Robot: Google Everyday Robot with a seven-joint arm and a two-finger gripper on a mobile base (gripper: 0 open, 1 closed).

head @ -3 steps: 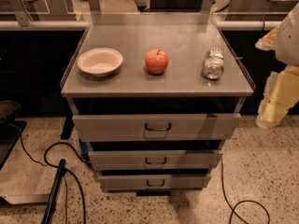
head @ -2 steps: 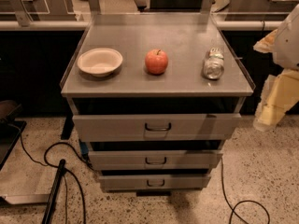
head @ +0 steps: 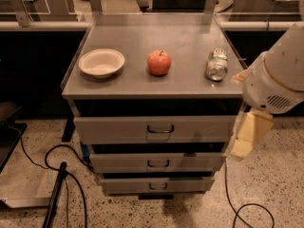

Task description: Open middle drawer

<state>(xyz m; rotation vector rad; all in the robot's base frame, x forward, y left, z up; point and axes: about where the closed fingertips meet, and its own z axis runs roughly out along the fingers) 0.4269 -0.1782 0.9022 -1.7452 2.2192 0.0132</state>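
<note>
Claw (head: pixel 249 135) hangs just right of the middle drawer (head: pixel 123 162); it is wide open.

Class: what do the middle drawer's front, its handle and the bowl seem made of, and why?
Shallow grey middle drawer: probably sheet metal, matt; flat, plain front. Small dark handle: apparently bent wire, thin loop. Cream round bowl: paper or plastic, dull. Pale gripper hangs right of that drawer.

Lab, drawer cabinet (head: pixel 152 32), floor cables (head: pixel 226 184), gripper (head: pixel 243 144) at right
</note>
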